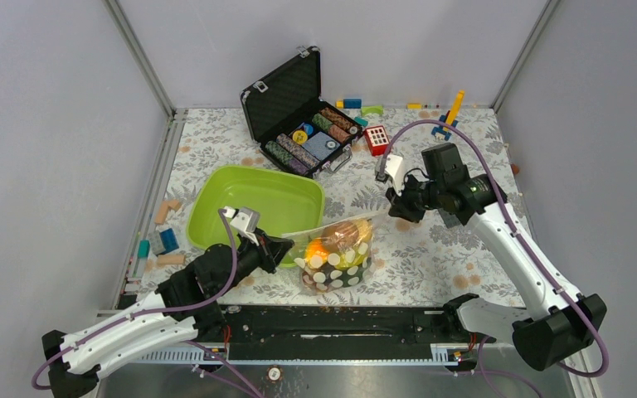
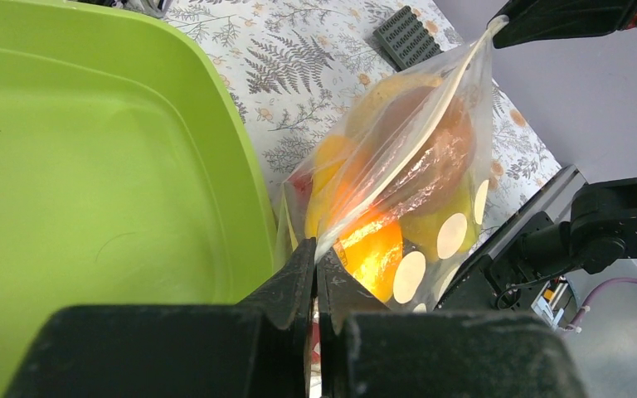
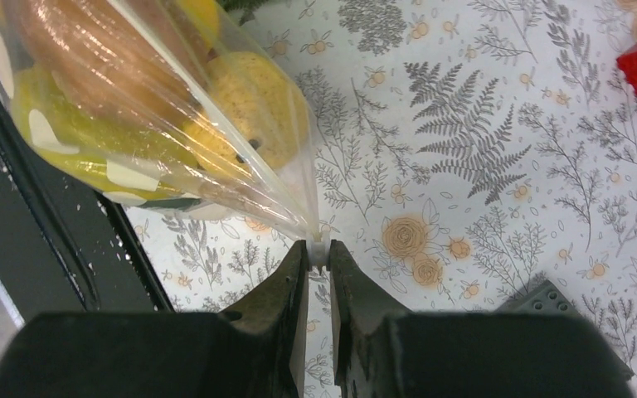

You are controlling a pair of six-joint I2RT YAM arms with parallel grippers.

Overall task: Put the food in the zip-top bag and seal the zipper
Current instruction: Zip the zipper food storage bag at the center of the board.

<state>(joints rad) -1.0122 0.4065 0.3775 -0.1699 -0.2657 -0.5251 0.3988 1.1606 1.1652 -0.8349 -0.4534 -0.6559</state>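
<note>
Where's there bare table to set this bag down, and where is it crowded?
Bare cloth lies right of the zip-top bag, toward the right arm, and back left between the green tray and poker chip case. The tray is empty. Crowded: blocks beside the case and along the left edge.

1 overhead camera looks down; 2 wrist cameras, close, apparently share the bag (image 2: 431, 157).

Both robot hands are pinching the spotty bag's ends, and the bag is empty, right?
No. The left hand and right hand do pinch the ends of the spotty bag, but it holds orange and yellow fruits, as the left wrist view shows.
</note>
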